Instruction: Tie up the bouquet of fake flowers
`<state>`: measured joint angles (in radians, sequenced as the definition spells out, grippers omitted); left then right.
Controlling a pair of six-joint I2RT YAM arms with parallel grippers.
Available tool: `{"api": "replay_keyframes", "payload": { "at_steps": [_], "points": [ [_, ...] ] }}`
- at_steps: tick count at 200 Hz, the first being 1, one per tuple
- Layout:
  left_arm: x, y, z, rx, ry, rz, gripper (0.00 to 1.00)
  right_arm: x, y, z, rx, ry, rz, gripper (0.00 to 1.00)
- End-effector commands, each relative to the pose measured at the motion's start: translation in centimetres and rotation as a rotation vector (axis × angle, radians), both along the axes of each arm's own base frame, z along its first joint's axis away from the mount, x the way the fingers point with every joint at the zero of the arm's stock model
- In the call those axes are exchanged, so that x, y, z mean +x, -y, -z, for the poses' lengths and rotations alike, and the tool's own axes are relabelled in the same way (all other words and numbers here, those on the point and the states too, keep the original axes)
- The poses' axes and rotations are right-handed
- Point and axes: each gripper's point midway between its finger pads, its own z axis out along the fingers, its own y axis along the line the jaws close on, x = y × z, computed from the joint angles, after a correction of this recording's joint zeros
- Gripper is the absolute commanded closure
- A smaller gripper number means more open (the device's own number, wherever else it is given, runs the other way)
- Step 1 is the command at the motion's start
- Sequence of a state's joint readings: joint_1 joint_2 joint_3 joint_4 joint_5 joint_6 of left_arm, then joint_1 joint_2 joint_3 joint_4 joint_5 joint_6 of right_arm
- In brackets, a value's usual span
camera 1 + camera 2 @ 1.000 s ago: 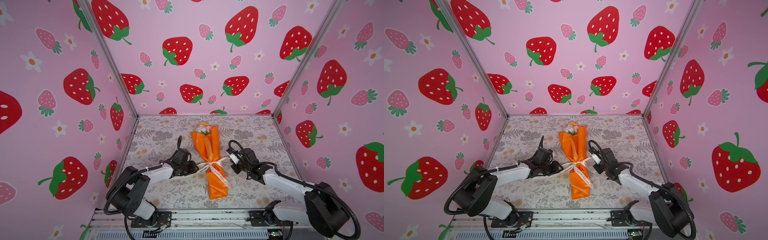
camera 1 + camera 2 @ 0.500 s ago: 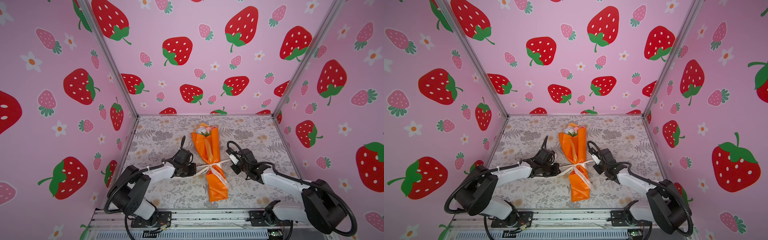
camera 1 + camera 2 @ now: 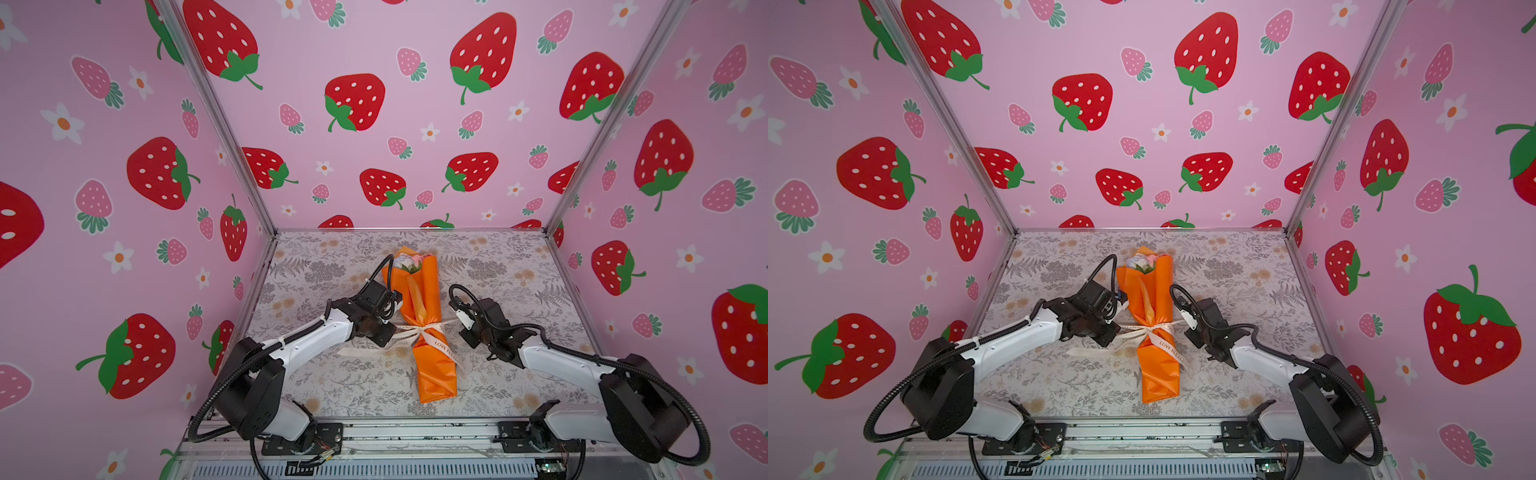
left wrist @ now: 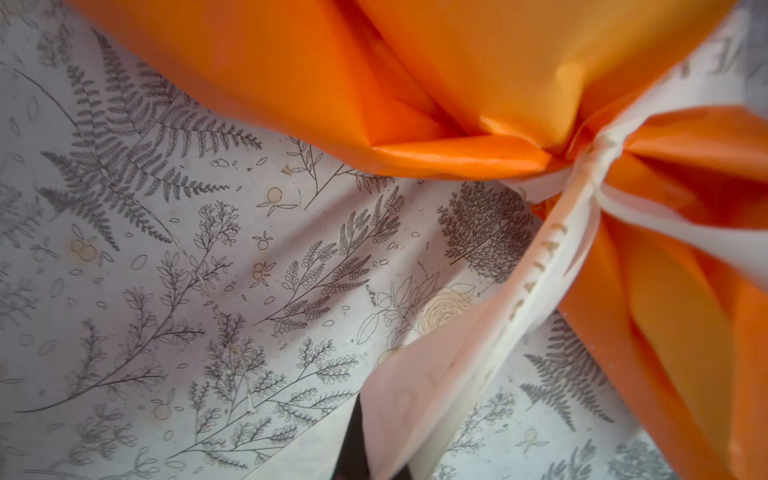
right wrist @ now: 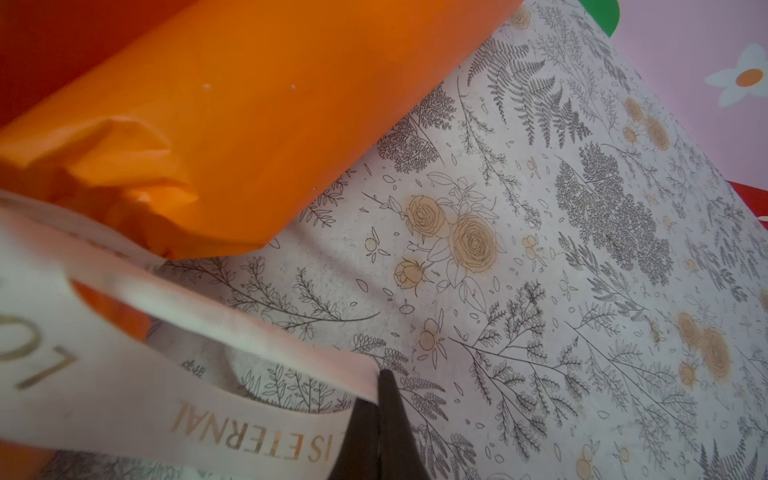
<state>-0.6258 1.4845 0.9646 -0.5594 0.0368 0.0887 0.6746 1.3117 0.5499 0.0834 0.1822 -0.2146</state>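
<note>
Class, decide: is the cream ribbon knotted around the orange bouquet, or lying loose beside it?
Knotted. The ribbon cinches the bouquet at a pinched waist; its tails trail sideways.

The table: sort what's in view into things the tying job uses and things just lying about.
In the job:
bouquet of fake flowers
cream ribbon, wrapped round its waist
left tool, shut on one ribbon end
right tool, shut on another

Just there:
floral-print table
strawberry walls
</note>
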Motion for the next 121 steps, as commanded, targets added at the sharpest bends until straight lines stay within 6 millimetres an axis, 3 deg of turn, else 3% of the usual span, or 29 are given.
{"api": "replay_keyframes", "payload": {
  "at_steps": [1, 68, 100, 121],
  "points": [
    [-1.9, -8.3, 1.5, 0.441, -0.062, 0.074, 1.0, 1.3, 4.2, 0.1, -0.131, 0.046, 0.153, 1.0],
    [-0.3, -9.4, 0.5, 0.611, -0.002, 0.189, 1.0, 1.2, 3.8, 0.0, -0.127, 0.046, 0.123, 1.0],
    [0.0, -5.1, -0.2, 0.365, -0.034, 0.096, 1.0, 0.5, 1.4, -0.1, -0.031, -0.001, 0.027, 1.0],
    [0.7, -4.5, 0.2, 0.34, -0.022, 0.024, 0.99, 0.4, 0.9, -0.6, 0.008, -0.001, 0.03, 1.0]
  ]
}}
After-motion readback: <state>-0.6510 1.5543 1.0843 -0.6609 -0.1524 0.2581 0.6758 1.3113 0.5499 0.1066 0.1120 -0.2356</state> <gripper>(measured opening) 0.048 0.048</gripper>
